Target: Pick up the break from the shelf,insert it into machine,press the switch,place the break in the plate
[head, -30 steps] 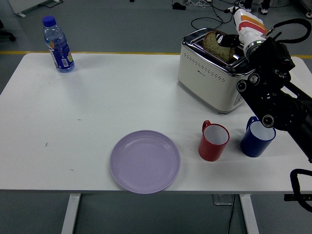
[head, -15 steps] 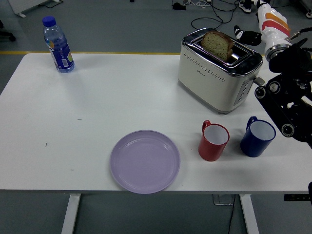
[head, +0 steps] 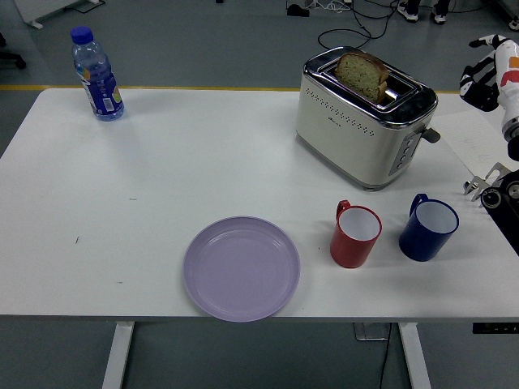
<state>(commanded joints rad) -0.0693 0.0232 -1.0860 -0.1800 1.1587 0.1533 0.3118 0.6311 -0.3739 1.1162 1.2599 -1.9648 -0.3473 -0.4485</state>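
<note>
While bread slice (head: 362,74) stands proud of toaster (head: 362,119) | soft, light, crumbly, so pinch its top crust gently | my right hand (head: 480,81) off right, fingers loosely curled, empty

Surface: white table (head: 203,162) | far left: water bottle (head: 96,74) stood upright | far right: toaster (head: 362,130) | near centre: purple plate (head: 241,267) laid flat | right of plate: red mug (head: 355,235), then blue mug (head: 428,228), set apart

Bread (head: 362,74) stands in the toaster (head: 362,121); two mugs (head: 355,235) sit before it, plate (head: 241,268) front-left, bottle (head: 96,74) far left.
</note>
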